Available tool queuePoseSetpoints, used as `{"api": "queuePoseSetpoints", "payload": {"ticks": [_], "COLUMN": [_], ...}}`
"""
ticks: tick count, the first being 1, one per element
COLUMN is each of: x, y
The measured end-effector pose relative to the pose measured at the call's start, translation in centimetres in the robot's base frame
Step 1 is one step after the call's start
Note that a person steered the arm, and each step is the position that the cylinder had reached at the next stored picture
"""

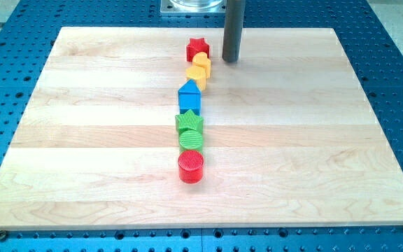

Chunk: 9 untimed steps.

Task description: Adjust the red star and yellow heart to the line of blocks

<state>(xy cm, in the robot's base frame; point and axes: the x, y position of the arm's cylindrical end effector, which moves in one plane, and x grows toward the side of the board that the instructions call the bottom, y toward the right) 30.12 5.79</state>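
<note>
my tip (230, 59) stands on the wooden board (82, 140) just beside the red star (197, 48), on the star's right side in the view, with a small gap, so it touches no block; i have no gripper, only the rod, so nothing is held or clamped. i judge that the tip is placed there because a push toward the view's left would move the upper blocks back into the row. the red star is the top end of the line, near the board's top edge, and it looks ribbed with short points. directly below the star, touching it, is the yellow heart (202, 64), which sits a little to the right of the star. below the star come then another yellow block (196, 75) whose shape i cannot tell, the blue block (189, 96) with a pointed roof, the green star (189, 122), the green cylinder (191, 138) and, farthest from the star, the red cylinder (190, 167). the lower blocks make a nearly straight row; the star and the heart lean slightly to the right of it.
</note>
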Motion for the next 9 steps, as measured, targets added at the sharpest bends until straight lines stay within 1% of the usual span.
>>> {"api": "queuePoseSetpoints", "payload": {"ticks": [1,4,7,9], "x": [0.6,0.9,0.9,0.2], "y": [-1.5,-3.3,-3.1,-3.3]}}
